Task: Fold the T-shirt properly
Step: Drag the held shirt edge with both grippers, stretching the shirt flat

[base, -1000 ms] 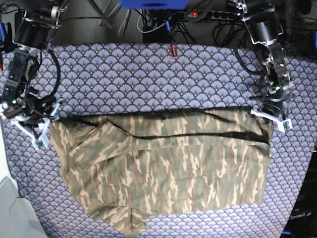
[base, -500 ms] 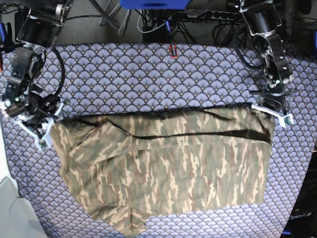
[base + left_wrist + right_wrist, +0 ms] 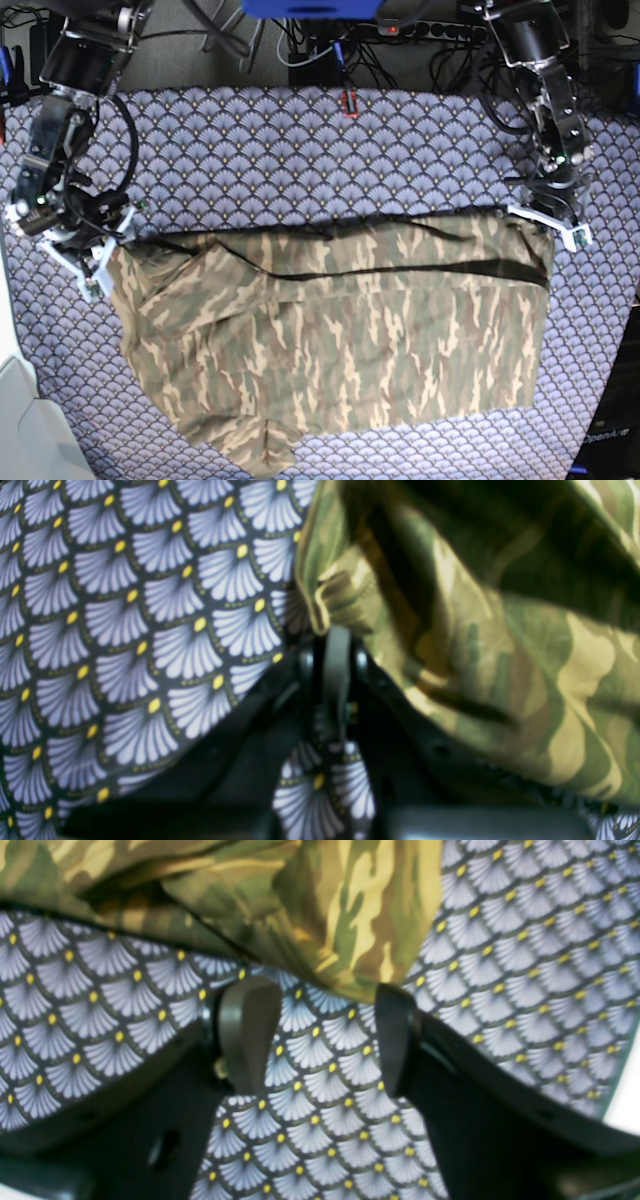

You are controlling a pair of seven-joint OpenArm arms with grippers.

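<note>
Left claw (image 3: 546,222) was pinched closed, arm reaching down from above. Right claw (image 3: 320,1035) stood spread wide, wrist angled low.

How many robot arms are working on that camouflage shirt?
2. One arm comes down at the base view's left side, ending at the T-shirt's upper left corner. The other arm comes down on the right, ending at the upper right corner.

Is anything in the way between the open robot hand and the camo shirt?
No. The open right gripper sits at the T-shirt edge, with only bare tablecloth between its fingers; nothing visible blocks it.
</note>
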